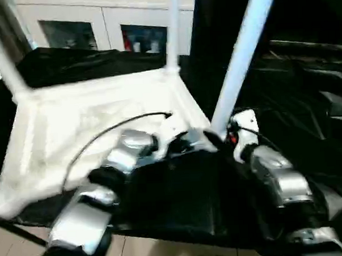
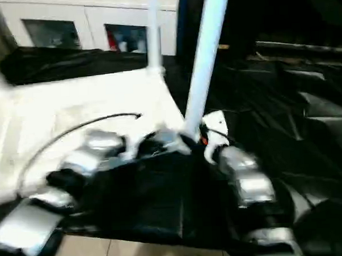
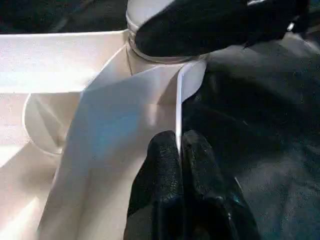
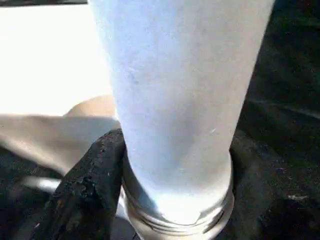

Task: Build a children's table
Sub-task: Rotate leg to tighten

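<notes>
The white plastic table top [image 1: 97,125] lies upside down on a surface covered with black, creased sheeting [image 1: 306,111]. Its underside faces up, bounded by a thin raised rim. The plastic is smooth and matte, with shallow moulded ribs faintly visible across the panel.

Three round white legs stand upright in corner sockets. The near leg [image 1: 241,57] is a long, smooth tube set at the corner closest to the robot's right arm. A second leg [image 1: 172,31] rises at the far corner, and a third [image 1: 0,56] at the far left corner. In the right wrist view, the near leg [image 4: 180,100] ends in a ringed collar at its base.

The left hand [image 3: 179,150] is clenched on the thin upright rim of the top, just beside the near corner socket, one black textured finger [image 3: 160,175] on each side of the rim. The right hand [image 1: 220,140] grasps the base of the near leg, its black fingers [image 4: 92,175] pressed against both sides of the tube just above the collar.

Both forearms are silver with rounded metal housings. A thin black cable [image 1: 103,134] arcs over the left forearm. White cabinets with glass doors [image 1: 104,31] stand behind the work area.
</notes>
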